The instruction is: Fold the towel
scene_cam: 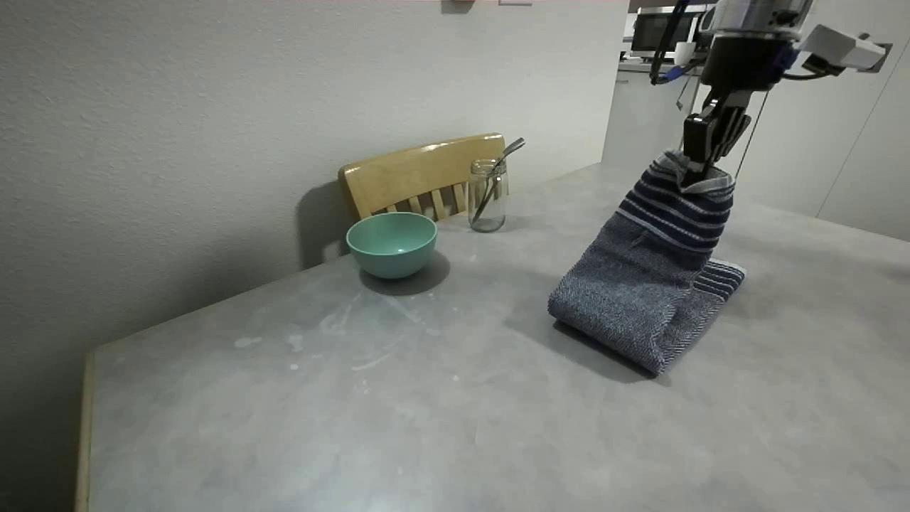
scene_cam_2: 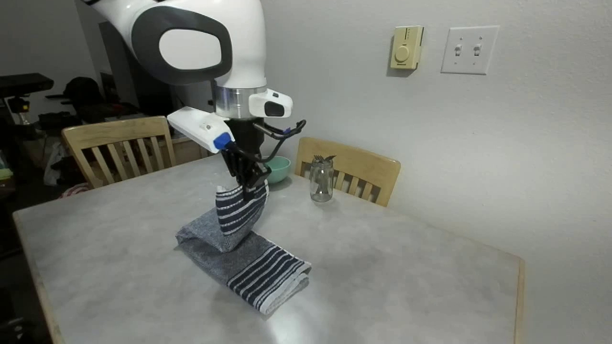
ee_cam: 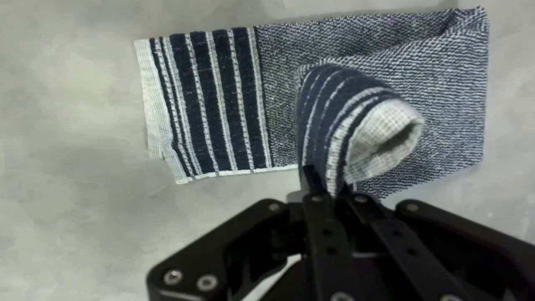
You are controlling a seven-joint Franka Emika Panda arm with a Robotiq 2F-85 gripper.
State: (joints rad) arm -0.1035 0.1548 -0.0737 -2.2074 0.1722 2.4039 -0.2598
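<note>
One teal bowl leftmost, then a glass jar holding utensils; both well apart from the towel, leaving folding room, I'd guess. Towel sits right: partly on the worktop, upper striped end pinched in the gripper, presumably to carry it over. Wrist view bares the lower striped end, whose stripes mostly hide in an exterior view, but misses bowl and jar.

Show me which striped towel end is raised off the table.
The pinched end, held by the tool; the free end lies on the table, outside that grip.
</note>
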